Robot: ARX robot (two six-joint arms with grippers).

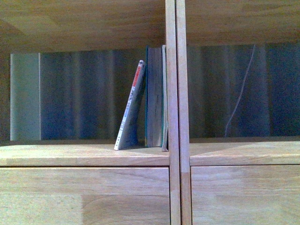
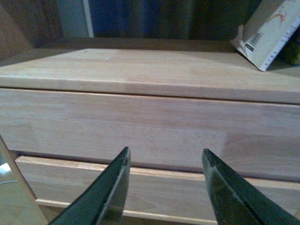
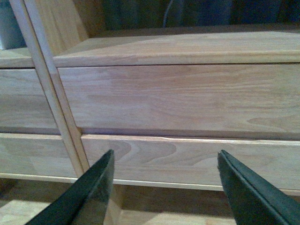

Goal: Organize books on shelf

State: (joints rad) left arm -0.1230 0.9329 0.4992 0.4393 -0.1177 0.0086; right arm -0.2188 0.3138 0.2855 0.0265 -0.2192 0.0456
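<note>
Light-wood bookcase [image 1: 84, 154]: thin white paperback [image 1: 131, 110] leans on the upright teal book [image 1: 154, 96]. Both grippers [image 2: 164, 180] [image 3: 164, 180] hang apart, empty; I'd nudge its top upright, gently.

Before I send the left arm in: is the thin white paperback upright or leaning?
Leaning. The thin white paperback tilts, its top resting against the upright thicker teal-covered book, its foot apart from it.

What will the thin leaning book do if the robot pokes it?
The thin book would probably slide or topple, since it stands tilted, its top resting on the teal book. It is a paperback, so it likely bends easily. Being so slim, it is probably light.
</note>
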